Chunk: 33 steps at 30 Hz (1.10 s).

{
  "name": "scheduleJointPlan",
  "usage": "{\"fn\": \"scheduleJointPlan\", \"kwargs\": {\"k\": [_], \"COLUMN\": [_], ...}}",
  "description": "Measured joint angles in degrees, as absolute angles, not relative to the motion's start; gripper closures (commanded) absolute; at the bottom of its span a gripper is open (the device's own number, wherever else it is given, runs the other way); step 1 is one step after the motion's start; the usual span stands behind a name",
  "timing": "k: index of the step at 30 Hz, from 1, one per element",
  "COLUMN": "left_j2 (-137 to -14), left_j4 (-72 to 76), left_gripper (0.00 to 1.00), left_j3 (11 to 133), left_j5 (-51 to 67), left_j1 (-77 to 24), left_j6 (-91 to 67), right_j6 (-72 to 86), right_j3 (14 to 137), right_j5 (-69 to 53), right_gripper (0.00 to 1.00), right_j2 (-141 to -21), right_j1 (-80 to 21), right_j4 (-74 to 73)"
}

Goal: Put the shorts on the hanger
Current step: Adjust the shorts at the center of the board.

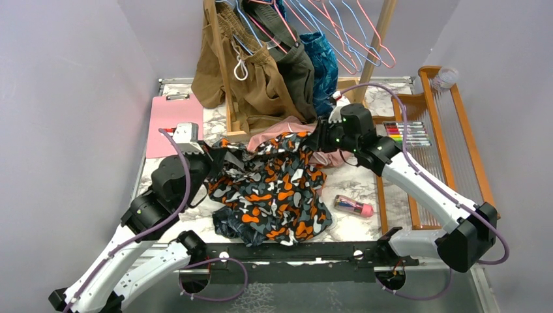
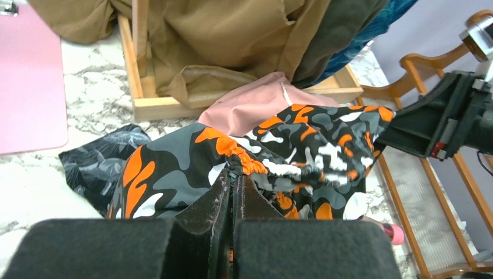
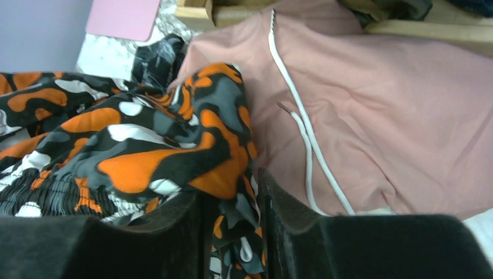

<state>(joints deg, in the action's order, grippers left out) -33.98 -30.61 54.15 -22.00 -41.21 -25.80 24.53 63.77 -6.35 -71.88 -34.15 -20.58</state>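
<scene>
The camouflage shorts (image 1: 277,189) lie spread in the middle of the marble table, with the waistband raised at the far side. My left gripper (image 1: 214,156) is shut on the waistband's left end; the left wrist view shows the fingertips (image 2: 235,177) pinching the gathered orange elastic. My right gripper (image 1: 318,140) is partly open at the right end, with printed fabric (image 3: 232,215) wedged between its fingers. The shorts (image 2: 308,145) stretch between both grippers. A thin pink wire hanger (image 1: 381,45) hangs at the top among light-blue ones.
Dusty-pink shorts (image 3: 378,104) lie under and behind the right gripper. Dark leaf-print shorts (image 2: 96,163) lie left. A wooden rack (image 1: 228,98) carries brown and dark garments (image 1: 257,78). A pink clipboard (image 1: 171,124), markers (image 1: 407,134), a wooden frame (image 1: 450,124) and a pink tube (image 1: 354,206) are nearby.
</scene>
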Motion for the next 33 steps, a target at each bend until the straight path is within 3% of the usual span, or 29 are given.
{"fn": "scheduleJointPlan", "kwargs": {"k": [4, 10, 21, 33], "left_j2": [-34.24, -37.43, -41.30, -43.77], "left_j4": [-30.98, -30.96, -28.53, -26.22], "left_gripper": [1.00, 1.00, 1.00, 1.00], "left_j3": [52.10, 51.40, 51.44, 51.72], "left_j5": [-24.14, -26.44, -29.45, -30.09], "left_j1": [-41.21, -41.21, -41.21, -41.21], "left_j6": [-29.08, -32.29, -32.75, -32.75], "right_j6": [25.10, 24.14, 21.19, 28.05], "right_j3": [61.82, 61.47, 61.65, 56.90], "right_j5": [-6.44, -6.48, -13.52, -10.87], "right_gripper": [0.43, 0.36, 0.34, 0.33], "right_j2": [-71.88, -69.25, -58.33, -65.63], "right_j1": [-34.15, -34.15, -35.20, -46.78], "right_j4": [-20.60, -23.09, -32.56, -26.76]}}
